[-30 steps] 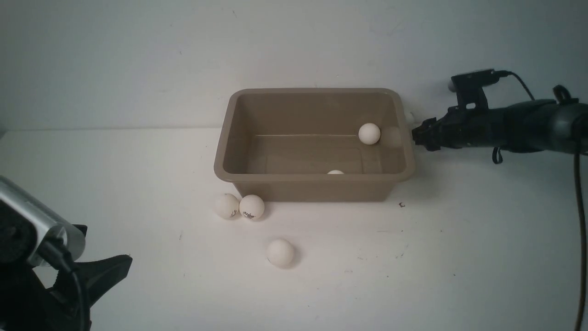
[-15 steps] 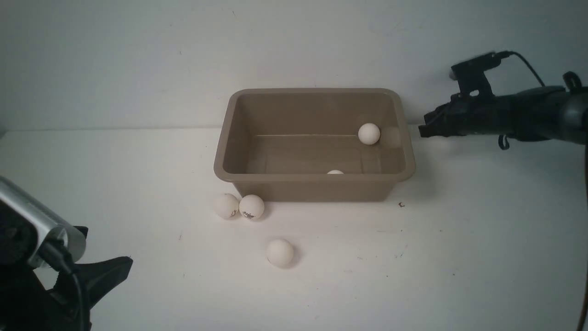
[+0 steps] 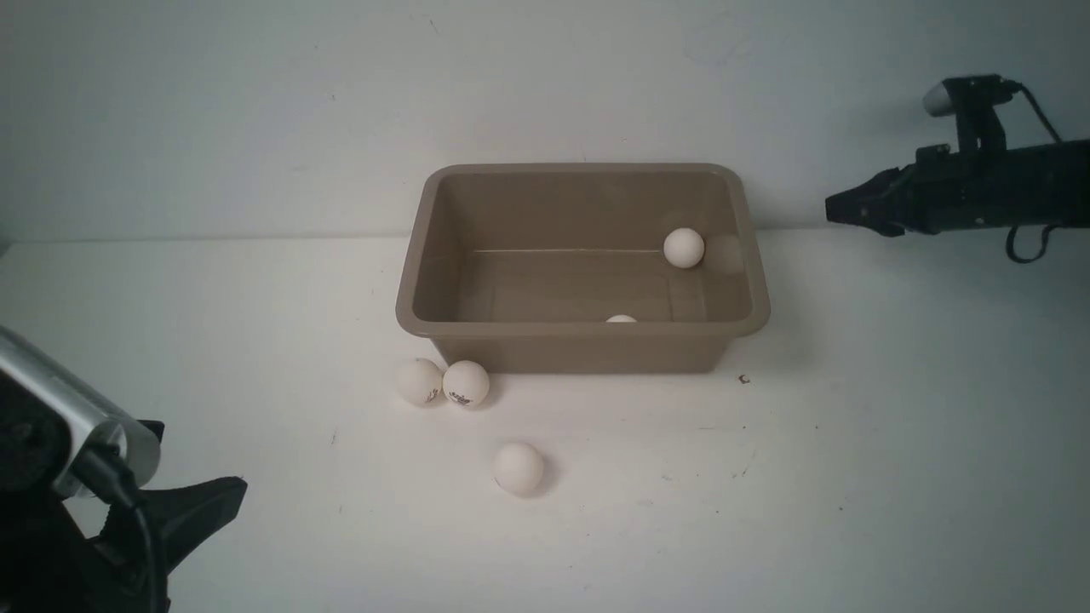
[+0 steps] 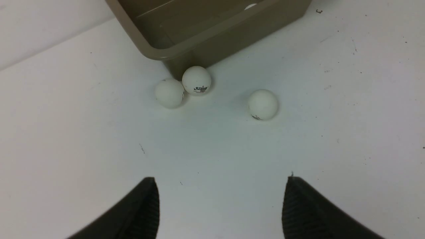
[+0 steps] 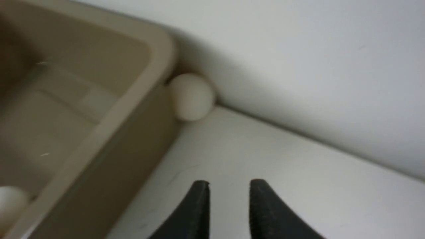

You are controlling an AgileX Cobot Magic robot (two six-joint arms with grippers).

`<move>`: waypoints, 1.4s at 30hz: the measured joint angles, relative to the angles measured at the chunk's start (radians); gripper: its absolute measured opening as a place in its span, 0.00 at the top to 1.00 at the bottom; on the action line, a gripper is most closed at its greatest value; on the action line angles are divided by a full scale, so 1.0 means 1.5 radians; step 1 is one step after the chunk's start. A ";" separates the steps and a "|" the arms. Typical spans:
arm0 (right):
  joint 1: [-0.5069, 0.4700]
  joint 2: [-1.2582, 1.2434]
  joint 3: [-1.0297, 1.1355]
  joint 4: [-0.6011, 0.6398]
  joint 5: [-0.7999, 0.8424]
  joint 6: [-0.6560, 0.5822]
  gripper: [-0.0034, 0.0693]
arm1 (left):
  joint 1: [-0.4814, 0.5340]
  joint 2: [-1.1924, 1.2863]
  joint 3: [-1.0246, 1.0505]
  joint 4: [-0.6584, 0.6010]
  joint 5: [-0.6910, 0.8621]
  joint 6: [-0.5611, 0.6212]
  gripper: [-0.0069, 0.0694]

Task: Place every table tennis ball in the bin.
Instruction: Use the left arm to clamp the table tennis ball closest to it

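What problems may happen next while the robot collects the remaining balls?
One ball sits between the bin corner and the wall; the right gripper, slightly open and empty, may find no room around it. Two balls touch by the bin front; the left gripper taking one may send the other rolling.

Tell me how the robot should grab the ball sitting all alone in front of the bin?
Pinch the lone ball across its widest middle, coming straight down from above. It is round, so an off-centre pinch could slip. Nothing touches it, so fingers should fit on both sides.
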 joint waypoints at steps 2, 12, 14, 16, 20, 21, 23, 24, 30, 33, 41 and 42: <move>-0.001 0.000 0.000 -0.004 0.026 0.004 0.62 | 0.000 0.000 0.000 0.000 0.000 0.000 0.32; -0.001 0.000 0.000 -0.002 0.062 0.013 0.50 | 0.000 0.005 0.000 -0.017 0.002 -0.025 0.32; -0.001 0.000 0.000 0.006 0.066 0.013 0.50 | 0.000 0.018 0.000 -0.028 0.007 -0.040 0.32; -0.001 -0.001 0.000 0.009 0.067 0.013 0.50 | 0.000 0.037 0.000 -0.033 0.014 -0.047 0.32; -0.001 -0.009 0.000 0.012 0.076 0.012 0.50 | 0.000 0.097 0.000 -0.038 0.027 -0.041 0.32; -0.001 -0.010 0.000 0.014 0.076 0.012 0.50 | 0.000 0.108 0.000 -0.041 0.026 -0.033 0.32; 0.001 -0.012 0.000 0.018 0.076 0.012 0.50 | 0.000 0.123 0.000 -0.054 0.023 -0.014 0.32; 0.003 -0.012 0.000 0.018 0.076 0.012 0.50 | 0.000 0.128 0.000 -0.060 0.021 -0.009 0.32; 0.027 -0.013 0.000 0.018 0.082 0.019 0.50 | 0.000 0.155 0.000 -0.151 0.000 0.075 0.32; 0.037 -0.019 0.000 0.018 0.082 0.020 0.50 | 0.000 0.180 0.000 -0.177 -0.002 0.112 0.32; 0.043 -0.075 0.000 0.010 0.080 0.028 0.50 | 0.000 0.314 0.000 -0.297 -0.018 0.233 0.32; 0.043 -0.083 0.000 0.007 0.079 0.028 0.50 | 0.000 0.337 0.000 -0.321 -0.018 0.259 0.32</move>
